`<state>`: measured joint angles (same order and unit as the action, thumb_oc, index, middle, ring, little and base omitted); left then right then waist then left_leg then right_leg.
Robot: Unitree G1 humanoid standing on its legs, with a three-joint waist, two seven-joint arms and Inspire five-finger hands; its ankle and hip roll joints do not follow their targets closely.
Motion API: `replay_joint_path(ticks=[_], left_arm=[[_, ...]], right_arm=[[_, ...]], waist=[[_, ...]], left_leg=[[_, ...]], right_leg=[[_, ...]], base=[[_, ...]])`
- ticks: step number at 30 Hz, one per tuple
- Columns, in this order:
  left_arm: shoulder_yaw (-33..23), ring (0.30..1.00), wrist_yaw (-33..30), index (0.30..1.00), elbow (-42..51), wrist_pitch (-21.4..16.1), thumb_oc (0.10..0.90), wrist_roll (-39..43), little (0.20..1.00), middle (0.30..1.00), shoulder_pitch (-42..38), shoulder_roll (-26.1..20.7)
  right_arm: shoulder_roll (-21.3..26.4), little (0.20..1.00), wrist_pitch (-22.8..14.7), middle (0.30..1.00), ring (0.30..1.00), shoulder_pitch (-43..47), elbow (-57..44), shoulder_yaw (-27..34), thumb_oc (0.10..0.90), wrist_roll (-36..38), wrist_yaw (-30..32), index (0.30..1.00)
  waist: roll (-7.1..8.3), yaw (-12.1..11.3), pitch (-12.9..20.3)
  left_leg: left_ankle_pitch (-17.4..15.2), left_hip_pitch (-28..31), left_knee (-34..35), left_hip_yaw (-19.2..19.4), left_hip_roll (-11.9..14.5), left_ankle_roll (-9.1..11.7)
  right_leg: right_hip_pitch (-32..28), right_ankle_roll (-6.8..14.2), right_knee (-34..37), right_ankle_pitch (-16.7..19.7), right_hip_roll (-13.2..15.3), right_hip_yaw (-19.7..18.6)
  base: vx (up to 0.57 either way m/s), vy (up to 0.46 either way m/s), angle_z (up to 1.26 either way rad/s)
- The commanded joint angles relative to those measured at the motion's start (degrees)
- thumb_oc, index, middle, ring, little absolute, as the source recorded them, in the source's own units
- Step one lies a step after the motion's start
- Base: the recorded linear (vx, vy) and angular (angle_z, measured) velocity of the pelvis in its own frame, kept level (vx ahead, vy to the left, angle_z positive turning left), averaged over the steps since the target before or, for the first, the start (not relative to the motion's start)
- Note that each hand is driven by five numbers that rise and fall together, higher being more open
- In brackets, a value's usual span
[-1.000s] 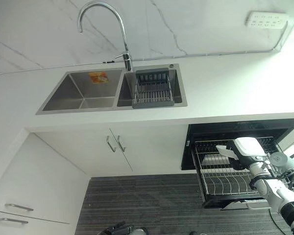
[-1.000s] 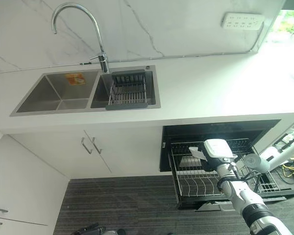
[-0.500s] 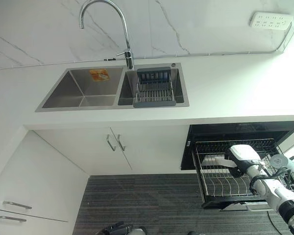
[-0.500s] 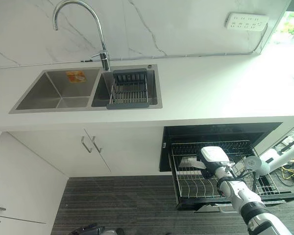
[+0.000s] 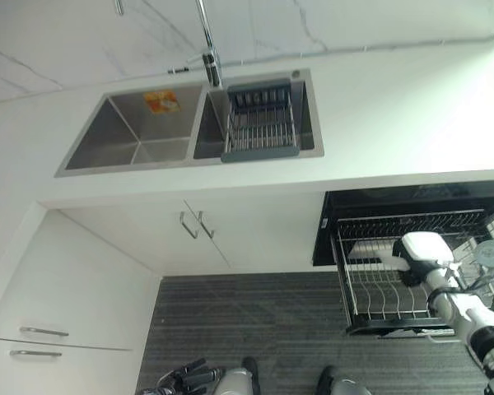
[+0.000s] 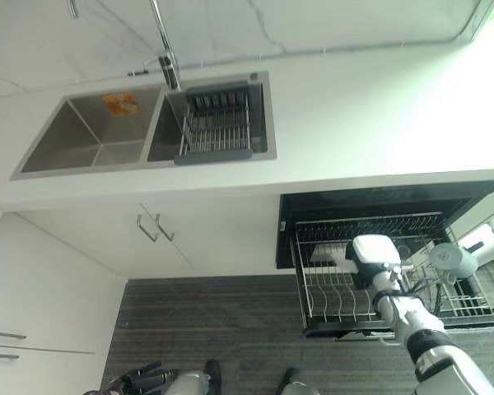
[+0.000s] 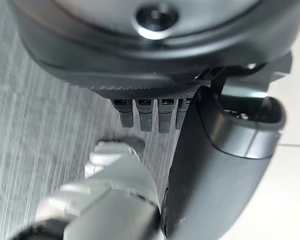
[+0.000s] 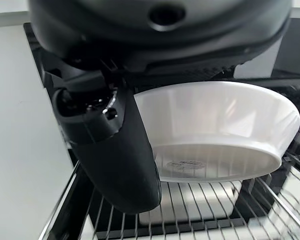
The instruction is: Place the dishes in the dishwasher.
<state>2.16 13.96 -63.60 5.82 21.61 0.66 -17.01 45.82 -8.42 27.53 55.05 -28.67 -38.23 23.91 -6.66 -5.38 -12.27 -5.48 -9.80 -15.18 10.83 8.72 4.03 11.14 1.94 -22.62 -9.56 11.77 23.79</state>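
Left hand (image 7: 155, 112): hangs low over the grey striped floor (image 5: 255, 329) at the near edge, fingers relaxed and straight, holding nothing. Idle, kept clear of the work on the right.

Right hand (image 8: 115, 150): thumb curled over the rim of a shallow white round plastic bowl (image 8: 215, 135), pinching it. The bowl is carried tilted, base toward the camera. Judgement: a rim pinch keeps the bowl edge-on, which would let it drop between upright tines rather than lie flat.

Bowl position: above the pulled-out silver wire dishwasher rack (image 5: 379, 288), not yet seated. The rack stands drawn out of the dark dishwasher cavity (image 6: 379, 206) under the white counter (image 5: 395, 123), so the tines are reachable from above.

A flat white item lies at the rack's far left; cannot tell what it is.

Far: steel double sink (image 5: 123, 136) with a grey wire drainer basket (image 5: 259, 123) in its right basin, no dishes seen in it.
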Motion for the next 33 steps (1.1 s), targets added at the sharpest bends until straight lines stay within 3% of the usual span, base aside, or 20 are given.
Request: replay_joint_path(ticks=[1, 13, 23, 33], left_arm=[[5.4, 0.9, -3.4, 0.9, -0.5, -1.0, 0.8, -4.4, 0.9, 0.9, 6.2, -6.8], [7.2, 0.9, -4.6, 0.9, 4.8, -2.5, 0.8, -1.7, 0.9, 0.9, 4.7, -9.2], [8.3, 0.9, -4.8, 0.9, 6.3, -3.1, 0.8, -0.1, 0.9, 0.9, 2.6, -9.8], [8.5, 0.9, -4.0, 0.9, 11.0, -6.4, 0.8, 8.0, 0.9, 0.9, 0.3, -10.0]], right_arm=[[2.4, 0.3, -0.2, 0.3, 0.3, 7.8, 0.2, -0.2, 0.4, -0.7, 6.2, 0.3], [5.8, 0.3, 0.2, 0.3, 0.3, 17.2, 3.8, -4.8, 0.4, 0.5, 6.9, 0.3], [4.6, 0.3, 0.7, 0.3, 0.3, 21.0, 6.5, -6.5, 0.4, 2.9, 6.3, 0.3], [2.5, 0.3, 4.9, 0.3, 0.3, 24.6, 9.5, -5.6, 0.4, 8.0, 8.1, 0.3]], waist=[[2.99, -2.9, 1.7], [2.64, -3.8, -2.3], [2.36, -4.1, -4.9], [0.77, -4.5, -7.8]], left_leg=[[-3.0, -0.4, -2.0, -2.4, 0.7, 2.1], [-2.1, -3.5, -2.0, -2.7, 0.7, 2.0], [-1.8, -5.9, -2.0, -3.0, 0.8, 2.0], [-1.6, -9.8, -2.0, -3.4, 0.3, 1.9]], right_leg=[[-4.3, 6.7, 5.4, 0.4, 2.0, -4.0], [-0.6, 6.8, 5.4, 1.7, 1.9, -5.4], [2.2, 6.7, 5.4, 2.4, 1.9, -6.3], [6.5, 6.5, 5.4, 3.2, 2.4, -7.0]], base=[[0.0, 0.0, 0.0], [-0.08, -0.04, -0.01], [-0.05, -0.017, -0.02], [-0.05, -0.012, -0.02]])
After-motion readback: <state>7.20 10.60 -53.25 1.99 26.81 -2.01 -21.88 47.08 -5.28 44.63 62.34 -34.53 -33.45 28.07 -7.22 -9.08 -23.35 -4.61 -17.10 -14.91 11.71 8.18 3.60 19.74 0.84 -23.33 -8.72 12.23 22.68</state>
